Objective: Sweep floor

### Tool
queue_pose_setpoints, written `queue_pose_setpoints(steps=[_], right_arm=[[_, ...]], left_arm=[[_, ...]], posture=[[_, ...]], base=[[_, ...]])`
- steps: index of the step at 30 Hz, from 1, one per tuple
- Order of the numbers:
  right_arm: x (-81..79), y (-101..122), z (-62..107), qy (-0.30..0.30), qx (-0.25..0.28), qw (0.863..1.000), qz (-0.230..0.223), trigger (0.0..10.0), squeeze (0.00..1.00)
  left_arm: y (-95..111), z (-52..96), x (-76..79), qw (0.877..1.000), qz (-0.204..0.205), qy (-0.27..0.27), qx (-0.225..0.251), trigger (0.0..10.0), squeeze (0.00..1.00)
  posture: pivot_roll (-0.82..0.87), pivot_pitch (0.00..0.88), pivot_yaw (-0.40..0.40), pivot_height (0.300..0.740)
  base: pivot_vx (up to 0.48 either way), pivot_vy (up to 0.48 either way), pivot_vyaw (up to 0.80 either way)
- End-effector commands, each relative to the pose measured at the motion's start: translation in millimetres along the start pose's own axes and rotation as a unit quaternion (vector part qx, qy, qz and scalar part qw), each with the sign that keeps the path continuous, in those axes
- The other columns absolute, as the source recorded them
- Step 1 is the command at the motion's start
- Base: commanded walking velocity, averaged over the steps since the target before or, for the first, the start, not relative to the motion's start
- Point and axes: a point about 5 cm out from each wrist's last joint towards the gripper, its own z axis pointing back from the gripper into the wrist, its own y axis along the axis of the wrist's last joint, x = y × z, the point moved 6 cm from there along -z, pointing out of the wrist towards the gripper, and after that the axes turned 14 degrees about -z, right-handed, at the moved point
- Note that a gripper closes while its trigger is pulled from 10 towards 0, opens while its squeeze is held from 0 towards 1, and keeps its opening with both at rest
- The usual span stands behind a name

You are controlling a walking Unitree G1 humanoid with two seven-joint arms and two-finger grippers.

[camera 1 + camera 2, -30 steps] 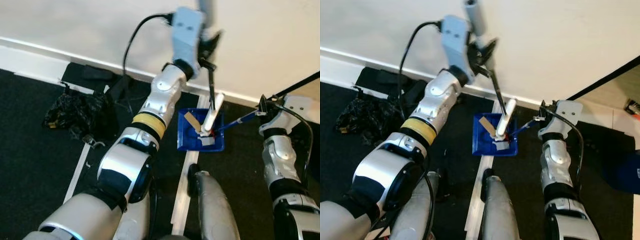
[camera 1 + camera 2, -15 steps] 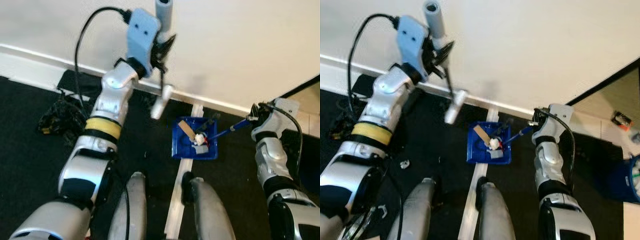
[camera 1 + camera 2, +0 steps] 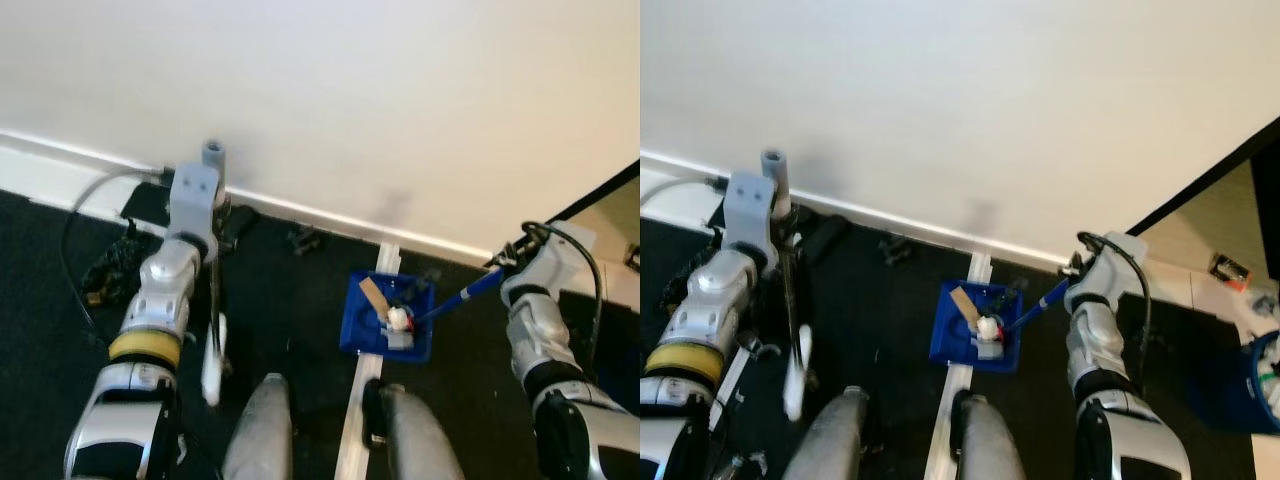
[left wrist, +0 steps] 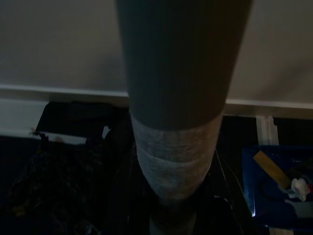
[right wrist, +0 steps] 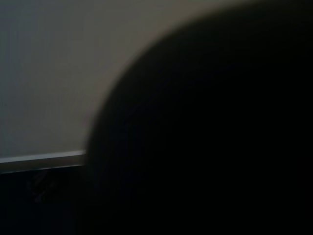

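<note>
Left eye view: broom and dustpan held low over dark floor.

The left gripper (image 3: 205, 215) is closed around the broom handle (image 3: 213, 300); the right gripper (image 3: 512, 252) clamps the dustpan's blue handle. The blue dustpan (image 3: 388, 318), scraps inside, is set near the baseboard (image 3: 330, 215).

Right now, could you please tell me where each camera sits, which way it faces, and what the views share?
Left eye view: on the head, looking down at the black floor, wall and blue dustpan; both silver arms and legs show.
Right eye view: beside it, same scene; the right hand holds the dustpan's handle.
Left wrist view: on the left wrist, looking along the grey broom handle toward the floor.
Right wrist view: on the right wrist, facing the wall; mostly dark.
Shared: the dustpan appears in both eye views and the left wrist view.
</note>
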Motion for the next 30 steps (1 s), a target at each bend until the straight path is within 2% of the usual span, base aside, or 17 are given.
queue_pose_setpoints(steps=[1,7,14,21,25,30], right_arm=[[13.5,-13.1,5.5,-0.017,-0.023,0.999,-0.021,10.0,0.0],[29.1,0.0,4.8,-0.024,-0.007,0.999,-0.022,10.0,0.0],[35.8,9.7,4.3,-0.016,0.004,0.999,-0.028,10.0,0.0],[29.9,14.0,2.9,0.011,0.006,1.0,-0.016,10.0,0.0],[11.6,16.5,-0.2,0.051,0.005,0.999,-0.014,10.0,0.0],[0.0,14.7,-1.2,0.074,0.0,0.997,-0.01,10.0,0.0]], left_arm=[[0.3,2.7,-1.1,1.0,-0.007,0.021,0.017,10.0,0.0],[-19.3,12.5,9.0,1.0,-0.024,0.015,-0.003,10.0,0.0],[-21.5,14.0,11.1,0.999,-0.035,0.011,0.004,10.0,0.0],[-11.6,12.0,18.5,0.998,-0.051,-0.002,0.028,10.0,0.0],[-2.8,10.5,28.7,0.998,-0.043,-0.014,0.047,10.0,0.0],[2.4,7.5,33.3,0.998,-0.024,-0.009,0.055,10.0,0.0]], posture=[[0.1,0.032,-0.04,0.74],[0.1,0.011,-0.016,0.74],[0.09,0.0,-0.014,0.74],[0.09,0.0,-0.02,0.74],[0.08,0.0,-0.032,0.74],[0.09,0.0,-0.046,0.74]], base=[[0.0,0.0,0.0],[0.0,0.0,0.0],[0.0,0.0,0.0],[0.0,0.0,0.0],[0.0,0.0,0.0],[0.0,0.0,0.0]])
